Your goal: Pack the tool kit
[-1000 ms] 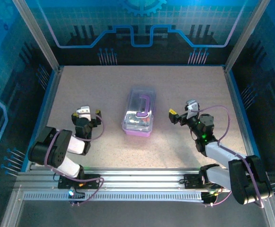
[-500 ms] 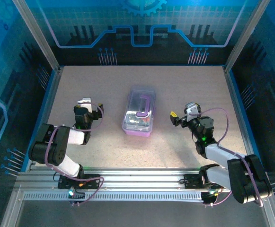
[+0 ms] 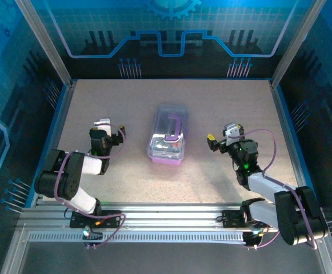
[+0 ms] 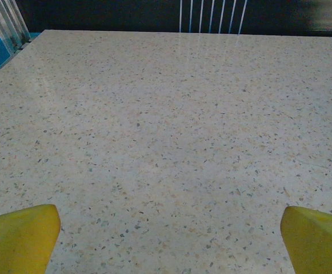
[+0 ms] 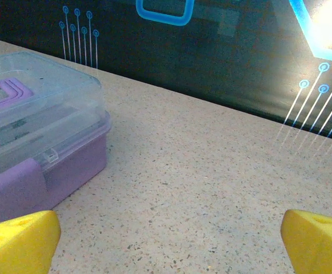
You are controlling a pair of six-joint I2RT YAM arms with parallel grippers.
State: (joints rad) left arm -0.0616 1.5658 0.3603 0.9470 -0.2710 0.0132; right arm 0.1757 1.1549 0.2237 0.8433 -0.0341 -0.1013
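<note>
The tool kit [image 3: 168,136] is a purple case with its clear lid down and a purple handle on top, standing in the middle of the table. Dark tools show dimly through the lid. In the right wrist view the case [image 5: 40,137] lies at the left, ahead of my open right gripper [image 5: 168,242]. From above, the right gripper [image 3: 220,133] hovers to the right of the case, apart from it. On the other side of the case, my left gripper [image 3: 111,127] stands open. Bare table lies between its yellow fingertips [image 4: 17,240].
The speckled table [image 3: 223,103] is bounded by a blue rim and metal frame posts [image 3: 60,63] at the back corners. A dark patterned wall [image 5: 211,51] closes the far side. An aluminium rail [image 3: 166,220] runs along the near edge, where the arm bases sit.
The left arm has stretched forward, its gripper shifting slightly away from me. The right gripper has turned a little. Both stay open and the case has not moved.
</note>
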